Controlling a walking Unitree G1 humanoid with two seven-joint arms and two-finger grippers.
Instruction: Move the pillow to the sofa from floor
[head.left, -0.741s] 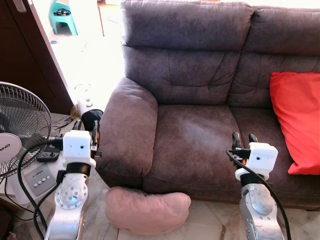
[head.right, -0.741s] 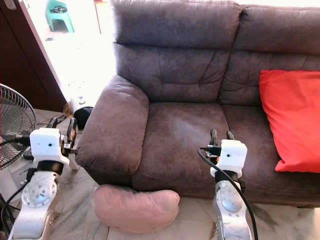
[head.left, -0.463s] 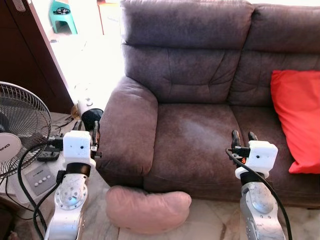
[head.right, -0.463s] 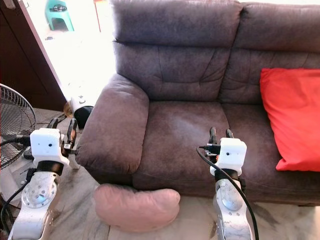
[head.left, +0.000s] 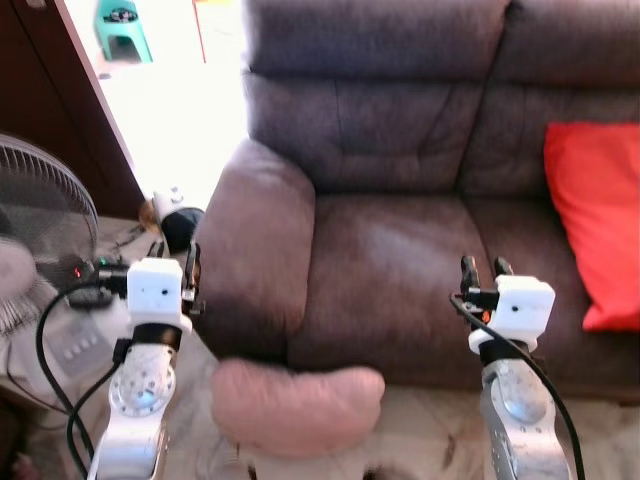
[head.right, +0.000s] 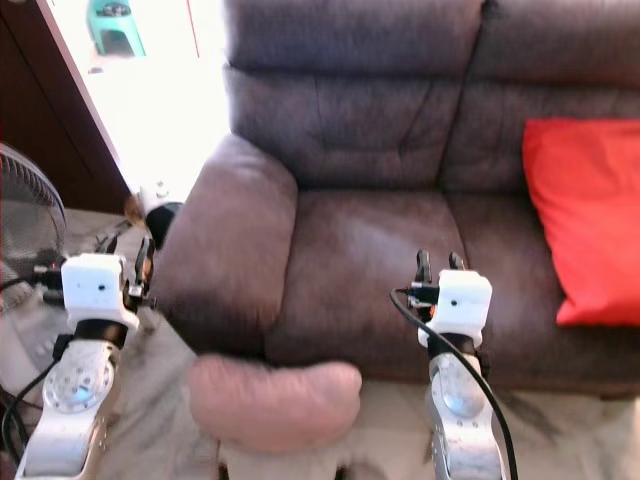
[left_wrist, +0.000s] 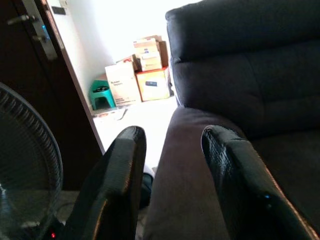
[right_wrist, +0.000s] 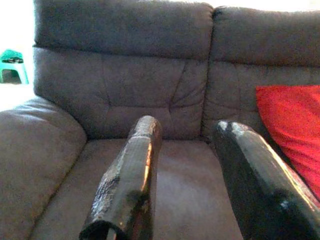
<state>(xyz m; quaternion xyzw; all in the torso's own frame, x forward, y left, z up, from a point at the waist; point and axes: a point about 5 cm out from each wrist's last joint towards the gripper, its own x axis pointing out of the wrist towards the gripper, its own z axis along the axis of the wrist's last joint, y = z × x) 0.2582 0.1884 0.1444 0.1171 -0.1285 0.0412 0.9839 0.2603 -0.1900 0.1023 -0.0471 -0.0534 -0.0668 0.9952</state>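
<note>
1. so basically nothing of the actual job is done yet — the pink pillow (head.left: 298, 407) lies on the floor (head.left: 420, 440), tucked right against the front of the sofa (head.left: 400, 270), just below the seat next to the armrest.

2. our left gripper (head.left: 172, 268) hangs up in the air beside the sofa's armrest, on the fan side. the left wrist view shows its two black fingers (left_wrist: 117, 185) spread apart with nothing between them, so it's released and empty.

3. our right gripper (head.left: 479, 269) is raised in front of the seat cushion, also well above the pillow. its fingers (right_wrist: 131, 185) are parted too, just looking along the seat at the backrest — empty as well.

4. neither gripper touches the pillow. it sits low between our two arms, closer to the left one.

5. what's left, as we read it: bend or reach down, get hold of the pillow, lift it over the seat edge and let it go on the cushion. that's the whole task, really.

6. landing spot looks fine — the seat in front of us is bare, and the red cushion (head.left: 595, 230) leans on the far right end, well apart from where we'd drop it.

7. the fan (head.left: 40, 230) and its cables sit close to our left arm, so we'd watch that side when reaching down. head views are a bit blurry right now.
</note>
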